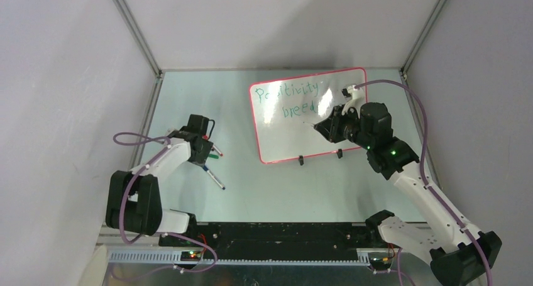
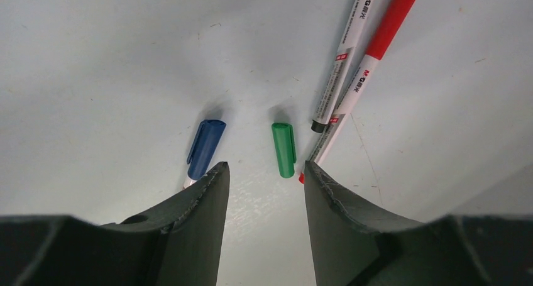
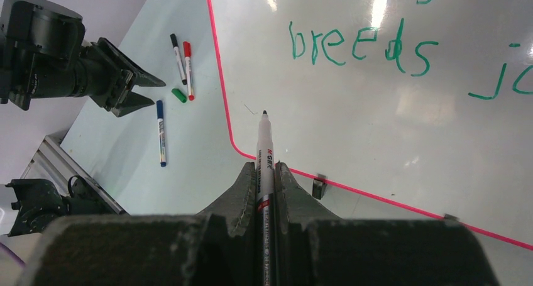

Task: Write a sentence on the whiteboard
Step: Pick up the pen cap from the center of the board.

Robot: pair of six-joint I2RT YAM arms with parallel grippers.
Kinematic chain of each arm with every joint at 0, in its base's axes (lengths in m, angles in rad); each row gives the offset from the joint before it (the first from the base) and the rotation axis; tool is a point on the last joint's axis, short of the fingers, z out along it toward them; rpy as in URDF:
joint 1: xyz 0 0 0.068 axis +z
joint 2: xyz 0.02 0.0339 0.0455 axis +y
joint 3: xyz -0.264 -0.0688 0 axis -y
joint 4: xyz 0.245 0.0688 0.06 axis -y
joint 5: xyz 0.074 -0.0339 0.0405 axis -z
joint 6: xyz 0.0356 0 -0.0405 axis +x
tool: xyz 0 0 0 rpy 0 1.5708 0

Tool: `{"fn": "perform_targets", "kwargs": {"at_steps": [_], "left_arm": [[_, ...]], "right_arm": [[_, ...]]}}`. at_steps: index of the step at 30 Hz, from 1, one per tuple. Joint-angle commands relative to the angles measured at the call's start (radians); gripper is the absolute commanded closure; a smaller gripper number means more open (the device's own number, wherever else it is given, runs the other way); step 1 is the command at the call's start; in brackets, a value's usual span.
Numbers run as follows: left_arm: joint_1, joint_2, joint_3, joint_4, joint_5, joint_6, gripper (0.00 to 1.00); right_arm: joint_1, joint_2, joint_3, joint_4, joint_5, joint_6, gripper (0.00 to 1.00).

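Green handwriting, the sentence (image 3: 363,45), runs in two lines across the whiteboard (image 3: 352,122), which sits on the far right part of the table (image 1: 188,97). The upper line reads "Positivity". The lower one reads "breeds", followed by the start of another word cut off at the edge of the right wrist view. Both lines follow the board's long side, left to right as seen from the arms. A thin red-pink rim surrounds the board, and two black feet (image 3: 318,187) sit at its near edge.

Below and to the left of "breeds", an uncapped green marker (image 3: 264,148) is clamped between the fingers of the right gripper (image 3: 264,168). Its long axis lies in line with the fingers. Its tip points over the blank lower-left part of the board, near the rounded corner. Whether the tip touches the surface cannot be told.

Well to the left of the board, three more markers lie on the table. A blue marker (image 3: 161,132) lies alone, while a black marker (image 2: 339,60) and a red marker (image 2: 371,60) lie side by side, nearly parallel. One loose green cap (image 2: 284,149) lies between the blue marker's cap and the black-and-red pair.

Low over this group is the left gripper (image 2: 267,173), its jaws apart and holding nothing. The green cap lies just ahead of the gap, the blue cap is by one fingertip, and the red marker's end is by the other.
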Motion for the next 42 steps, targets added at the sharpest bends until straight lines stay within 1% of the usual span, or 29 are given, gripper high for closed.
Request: {"fn": "perform_targets", "kwargs": {"at_steps": [1, 9, 16, 23, 24, 25, 26, 28, 30, 34, 35, 37, 38, 39, 41, 42], "left_arm": [[0.007, 0.016, 0.027, 0.015, 0.007, -0.058, 0.48], [0.009, 0.102, 0.048, 0.045, 0.030, -0.078, 0.49], [0.028, 0.172, 0.033, 0.084, 0.073, -0.112, 0.56], [0.071, 0.217, 0.015, 0.124, 0.128, -0.158, 0.66], [0.073, 0.218, 0.016, 0.129, 0.131, -0.157, 0.68], [0.075, 0.221, 0.018, 0.131, 0.136, -0.155, 0.74], [0.079, 0.219, 0.019, 0.127, 0.137, -0.148, 0.79], [0.080, 0.204, 0.009, 0.124, 0.127, -0.137, 0.95], [0.081, 0.165, -0.019, 0.145, 0.128, -0.113, 1.00], [0.081, 0.031, -0.106, 0.188, 0.154, -0.068, 1.00], [0.081, -0.027, -0.120, 0.199, 0.162, -0.058, 1.00], [0.080, -0.115, -0.167, 0.219, 0.198, -0.048, 1.00], [0.080, -0.175, -0.197, 0.224, 0.228, -0.047, 1.00], [0.080, -0.203, -0.210, 0.233, 0.242, -0.046, 1.00], [0.080, -0.292, -0.243, 0.244, 0.289, -0.049, 1.00], [0.080, -0.351, -0.263, 0.249, 0.321, -0.052, 1.00]], "right_arm": [[0.005, -0.024, 0.001, 0.037, 0.011, -0.009, 1.00], [0.005, -0.025, 0.001, 0.036, 0.014, -0.010, 1.00], [0.005, -0.025, 0.000, 0.030, 0.017, -0.008, 1.00], [0.006, -0.019, -0.002, 0.035, 0.013, -0.005, 1.00], [0.006, -0.019, -0.005, 0.036, 0.012, -0.007, 1.00], [0.007, -0.018, -0.006, 0.038, 0.011, -0.007, 1.00], [0.007, -0.017, -0.006, 0.038, 0.010, -0.009, 1.00], [0.008, -0.015, -0.007, 0.035, 0.004, -0.010, 1.00], [0.012, -0.011, -0.007, 0.033, -0.007, -0.014, 1.00], [0.062, -0.013, -0.018, 0.063, -0.033, -0.023, 1.00], [0.078, -0.019, -0.035, 0.078, -0.036, -0.027, 1.00], [0.138, -0.024, -0.062, 0.132, -0.031, -0.036, 1.00], [0.187, -0.022, -0.072, 0.168, -0.015, -0.040, 1.00], [0.211, -0.014, -0.086, 0.184, -0.002, -0.054, 1.00], [0.329, 0.006, -0.102, 0.231, 0.062, -0.079, 1.00], [0.356, 0.025, -0.115, 0.269, 0.092, -0.093, 1.00]]}}
